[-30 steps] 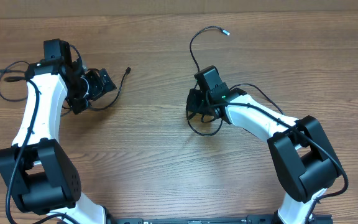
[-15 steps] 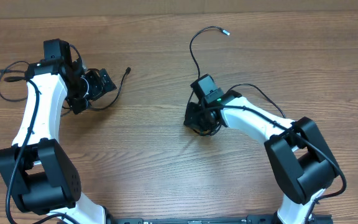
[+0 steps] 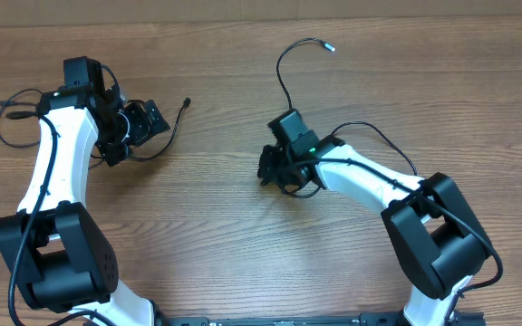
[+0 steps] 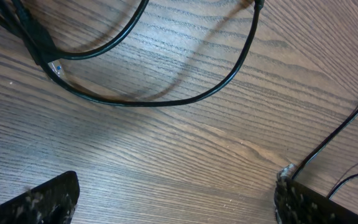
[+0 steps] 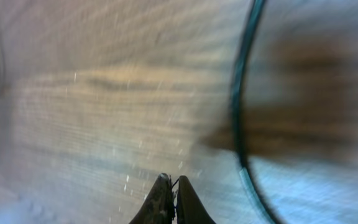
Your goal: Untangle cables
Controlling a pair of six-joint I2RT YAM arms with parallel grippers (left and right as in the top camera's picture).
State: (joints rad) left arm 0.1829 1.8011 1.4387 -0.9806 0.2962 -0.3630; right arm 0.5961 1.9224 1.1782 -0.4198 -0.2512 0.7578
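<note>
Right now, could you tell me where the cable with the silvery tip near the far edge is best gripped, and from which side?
Probably the bare arc of the cable just behind its tip, taken from straight above, pinching across the cord: it lies flat on the table, and that stretch is clear of everything else.

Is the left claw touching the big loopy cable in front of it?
Apart. The left wrist view shows bare table between the cable loop and the open left gripper.
</note>
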